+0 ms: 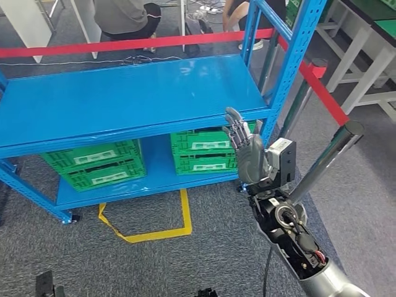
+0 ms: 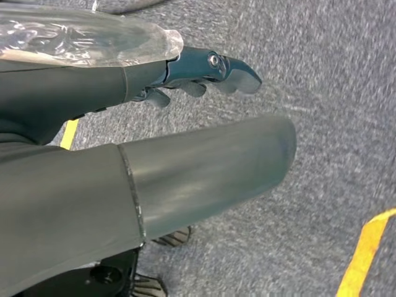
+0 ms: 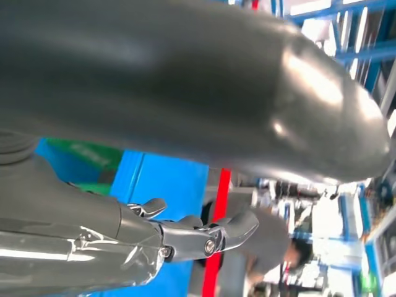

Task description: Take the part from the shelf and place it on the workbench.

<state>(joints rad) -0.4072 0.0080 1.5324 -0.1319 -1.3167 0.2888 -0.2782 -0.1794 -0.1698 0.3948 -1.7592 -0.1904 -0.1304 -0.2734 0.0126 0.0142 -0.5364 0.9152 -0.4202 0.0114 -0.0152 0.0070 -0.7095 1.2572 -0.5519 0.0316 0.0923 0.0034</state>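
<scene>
Right hand (image 1: 247, 154) empty, near green crates (image 1: 203, 151)

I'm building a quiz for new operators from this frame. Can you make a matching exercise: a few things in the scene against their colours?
Things:
1. shelf
2. crates on the lower shelf level
3. barrier tape
4. floor marking

Colours:
A. yellow
B. red
C. blue
D. green

Pairs: 1-C, 2-D, 3-B, 4-A
</scene>
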